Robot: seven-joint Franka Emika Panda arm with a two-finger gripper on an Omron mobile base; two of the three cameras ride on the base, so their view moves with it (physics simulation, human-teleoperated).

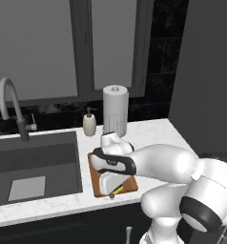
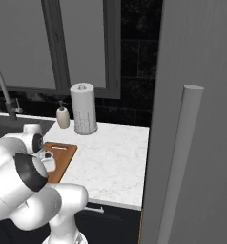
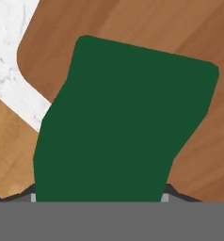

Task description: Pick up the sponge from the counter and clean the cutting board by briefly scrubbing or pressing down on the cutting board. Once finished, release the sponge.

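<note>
The brown wooden cutting board (image 1: 97, 187) (image 2: 64, 157) (image 3: 132, 28) lies on the white marbled counter (image 1: 153, 136) (image 2: 115, 162) (image 3: 5, 42), just right of the sink. My gripper (image 1: 111, 191) points down over the board's front part, with the arm bent low above it. It is shut on the sponge (image 1: 118, 189), of which a yellow and green sliver shows under the hand. In the hand view the sponge's dark green top (image 3: 123, 122) sits close to the camera and shows between the fingertips, with the board's rounded corner behind it.
The dark sink basin (image 1: 39, 157) holds a pale grey flat rectangle (image 1: 27, 188), and the faucet (image 1: 10, 102) stands behind it. A soap bottle (image 1: 89, 122) (image 2: 63, 116) and a paper towel roll (image 1: 115, 110) (image 2: 83, 108) stand behind the board. A tall grey panel with a handle (image 2: 182, 157) rises at the right.
</note>
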